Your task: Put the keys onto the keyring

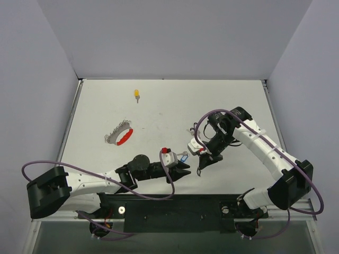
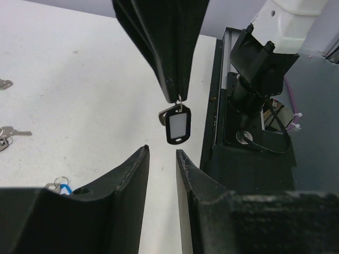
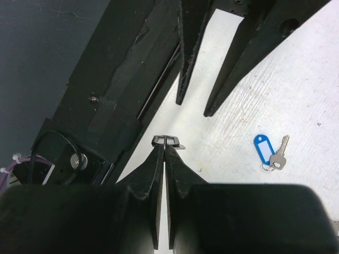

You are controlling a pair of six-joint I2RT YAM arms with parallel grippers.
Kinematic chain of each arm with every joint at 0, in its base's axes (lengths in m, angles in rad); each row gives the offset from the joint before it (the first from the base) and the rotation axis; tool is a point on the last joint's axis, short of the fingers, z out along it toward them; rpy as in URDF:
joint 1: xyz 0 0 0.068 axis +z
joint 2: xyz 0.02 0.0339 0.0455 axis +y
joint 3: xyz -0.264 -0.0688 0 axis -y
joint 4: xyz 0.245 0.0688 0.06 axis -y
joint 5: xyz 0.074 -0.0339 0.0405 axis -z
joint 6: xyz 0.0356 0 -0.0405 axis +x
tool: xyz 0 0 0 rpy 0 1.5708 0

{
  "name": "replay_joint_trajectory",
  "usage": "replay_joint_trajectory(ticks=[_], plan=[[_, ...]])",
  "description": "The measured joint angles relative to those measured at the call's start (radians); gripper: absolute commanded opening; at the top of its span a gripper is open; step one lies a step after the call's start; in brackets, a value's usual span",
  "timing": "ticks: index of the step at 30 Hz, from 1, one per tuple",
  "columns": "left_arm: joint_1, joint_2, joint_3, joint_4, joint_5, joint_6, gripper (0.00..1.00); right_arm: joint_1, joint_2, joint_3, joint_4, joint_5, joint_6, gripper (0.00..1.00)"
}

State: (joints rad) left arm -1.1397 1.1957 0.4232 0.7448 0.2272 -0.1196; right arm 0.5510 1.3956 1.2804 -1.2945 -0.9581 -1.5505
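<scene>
The black-tagged key [image 2: 177,125] hangs from the very tips of the right gripper [image 3: 165,149], whose fingers are pressed together on the top of the tag, with the silver blade tucked behind the tag. This spot is well to the right of the keyring [image 1: 119,135] and closer to the arm bases.

The keyring lies flat on the counter [image 1: 175,106], with its red arc on the side toward the grippers and its silver pieces bunched on the far-left side. Nothing is touching it.

The left gripper [image 2: 161,153] is just beside the hanging key on the keyring side. Its fingers are apart and hold nothing, and their tips point at the tag.

A blue-tagged key [image 3: 270,152] lies on the counter between the keyring and the grippers, close to the left fingers. A yellow-tagged key [image 1: 137,94] lies well beyond the keyring, toward the back wall.
</scene>
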Motion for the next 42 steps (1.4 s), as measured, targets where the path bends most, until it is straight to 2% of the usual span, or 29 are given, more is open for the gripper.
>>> replay_joint_trajectory(ticks=[11, 24, 42], plan=[[-0.032, 0.050, 0.000, 0.082, -0.001, 0.002, 0.26, -0.047, 0.000, -0.029, -0.002, -0.037, -0.030, 0.00], [-0.064, 0.101, 0.025, 0.092, -0.097, 0.013, 0.25, -0.047, 0.004, -0.030, -0.003, -0.065, -0.030, 0.00], [-0.086, 0.117, 0.042, 0.130, -0.122, 0.027, 0.25, -0.047, 0.024, -0.037, -0.004, -0.072, -0.029, 0.00]])
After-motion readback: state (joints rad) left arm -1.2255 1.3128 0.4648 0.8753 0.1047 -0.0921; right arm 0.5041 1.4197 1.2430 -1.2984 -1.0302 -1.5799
